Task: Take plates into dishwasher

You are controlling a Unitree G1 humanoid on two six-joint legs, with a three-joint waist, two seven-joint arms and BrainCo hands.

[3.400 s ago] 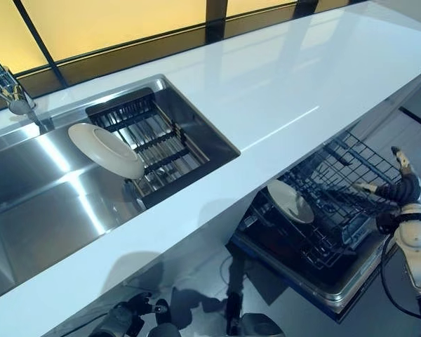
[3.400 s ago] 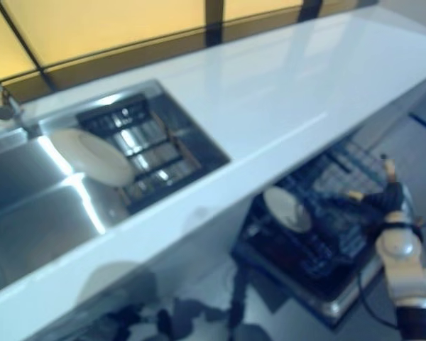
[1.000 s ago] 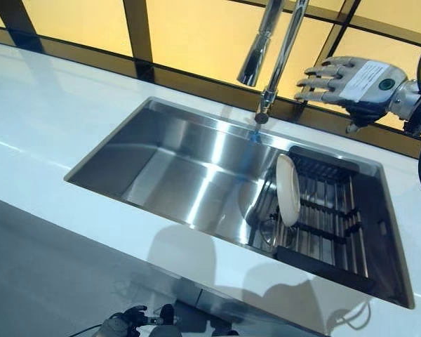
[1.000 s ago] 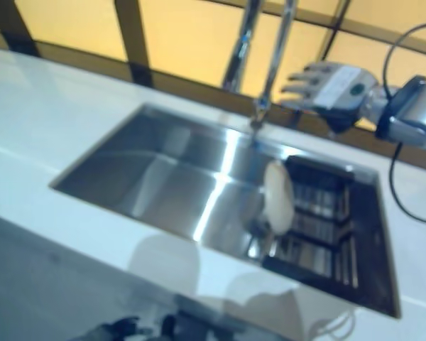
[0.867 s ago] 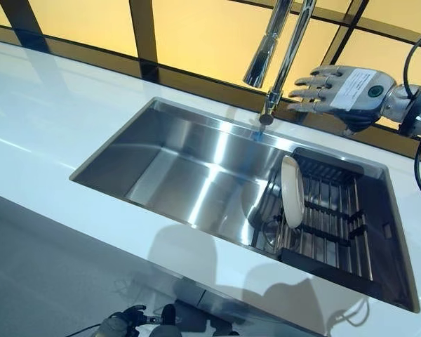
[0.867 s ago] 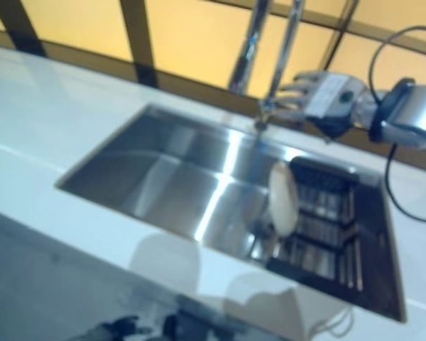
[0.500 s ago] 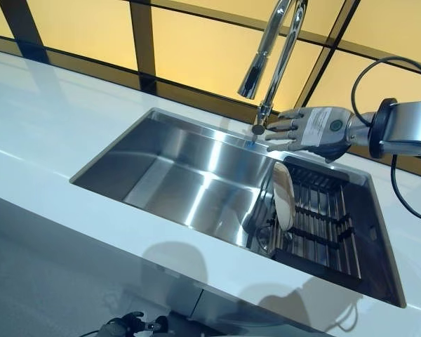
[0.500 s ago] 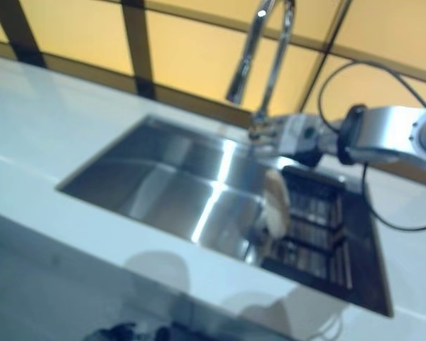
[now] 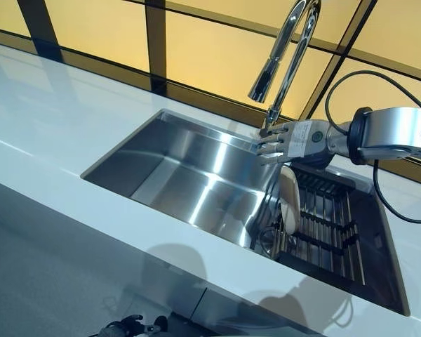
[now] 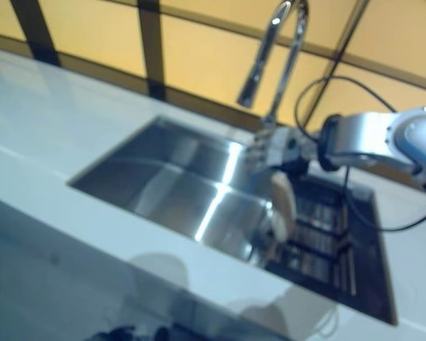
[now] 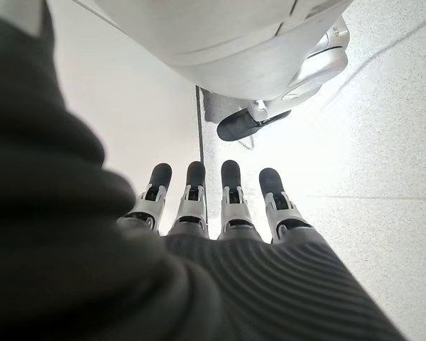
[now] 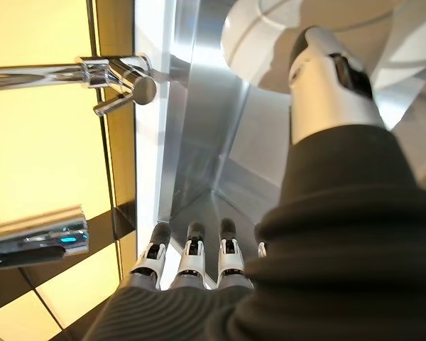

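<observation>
A white plate (image 9: 290,201) stands on edge at the left end of the black dish rack (image 9: 337,226) inside the steel sink (image 9: 175,165). My right hand (image 9: 293,140) hovers just above the plate's top rim, beside the faucet's base, fingers straight and open, holding nothing. In the right wrist view the plate (image 12: 266,32) shows just past the thumb (image 12: 326,85), apart from it. My left hand (image 11: 231,206) hangs low below the counter's front edge with straight fingers, empty. No dishwasher is in view.
A tall curved chrome faucet (image 9: 289,49) rises behind the sink, right by my right hand. White countertop (image 9: 35,140) surrounds the sink. A window with dark frames runs along the back.
My right hand has come up from the open dishwasher to just above the plate. The camera has also shifted. The plate has stayed in the rack.
</observation>
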